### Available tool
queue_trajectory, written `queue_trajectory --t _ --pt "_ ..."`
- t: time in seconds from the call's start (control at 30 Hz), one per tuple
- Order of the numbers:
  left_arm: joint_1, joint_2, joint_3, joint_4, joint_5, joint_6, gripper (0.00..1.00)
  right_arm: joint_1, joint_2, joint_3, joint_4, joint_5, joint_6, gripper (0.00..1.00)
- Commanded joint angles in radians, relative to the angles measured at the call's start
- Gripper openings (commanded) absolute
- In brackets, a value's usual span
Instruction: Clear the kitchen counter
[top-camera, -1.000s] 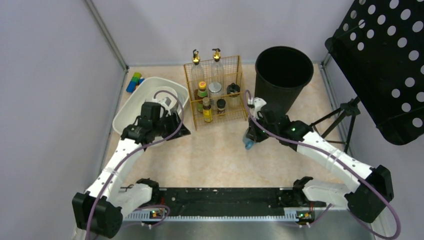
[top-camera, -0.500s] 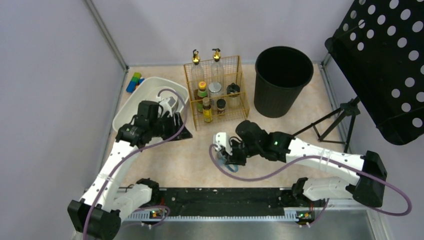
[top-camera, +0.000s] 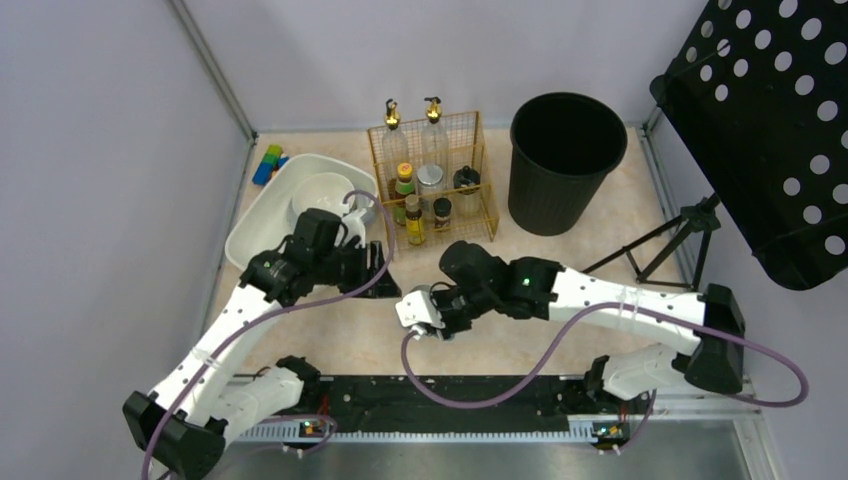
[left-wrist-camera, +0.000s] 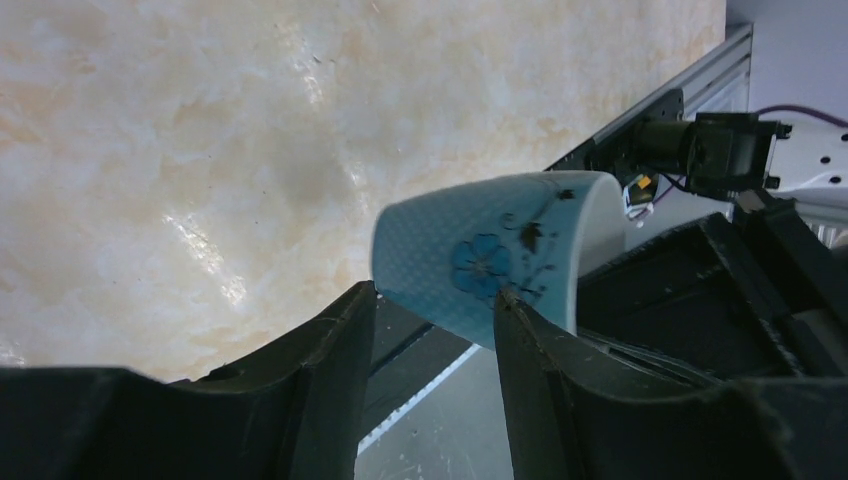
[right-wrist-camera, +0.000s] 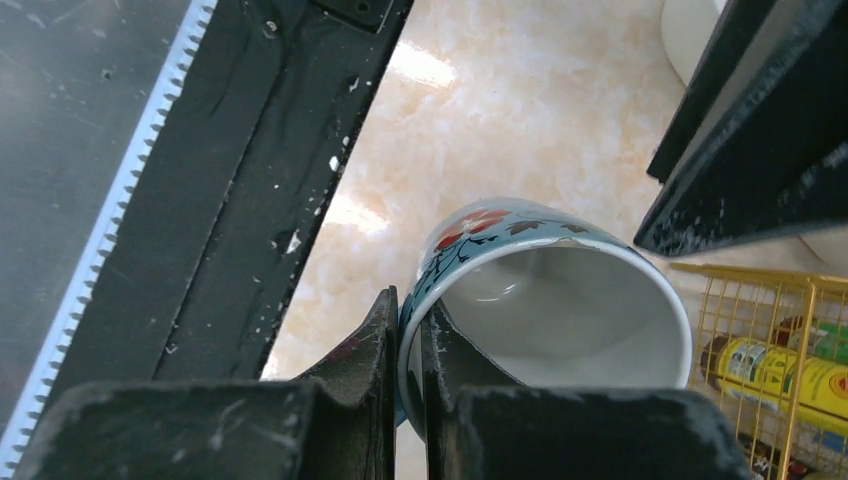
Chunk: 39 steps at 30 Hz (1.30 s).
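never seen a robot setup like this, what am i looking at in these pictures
Two robot arms stand at the counter's near edge. The wide picture looks down from above; the other two come from a camera on each wrist, so the black prongs are that arm's fingers. On the counter: a white tub with a bowl in it, a wire rack of bottles, a black bin. The right gripper pinches the rim of a tilted flowered cup. The left gripper is open beside the cup; touching or not, I cannot tell.
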Motion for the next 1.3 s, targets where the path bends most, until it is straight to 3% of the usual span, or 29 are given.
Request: queue_trajectory --t 0.0,0.77,1.0,1.27 --pt "-0.065 0.013 0.073 -0.017 -0.053 -0.010 0.52 0.037 0.057 0.098 -0.022 0.028 -0.104 0.00" --pt "-0.205 0.063 0.141 -0.113 -0.216 0.009 0.50 0.104 0.191 0.253 -0.074 0.122 -0.177 0.00" --pt "-0.214 0.095 0.155 -0.134 -0.256 0.021 0.30 0.105 0.208 0.283 -0.074 0.129 -0.175 0.00" --pt "-0.224 0.139 0.164 -0.149 -0.284 0.035 0.27 0.105 0.249 0.344 -0.075 0.150 -0.176 0.00"
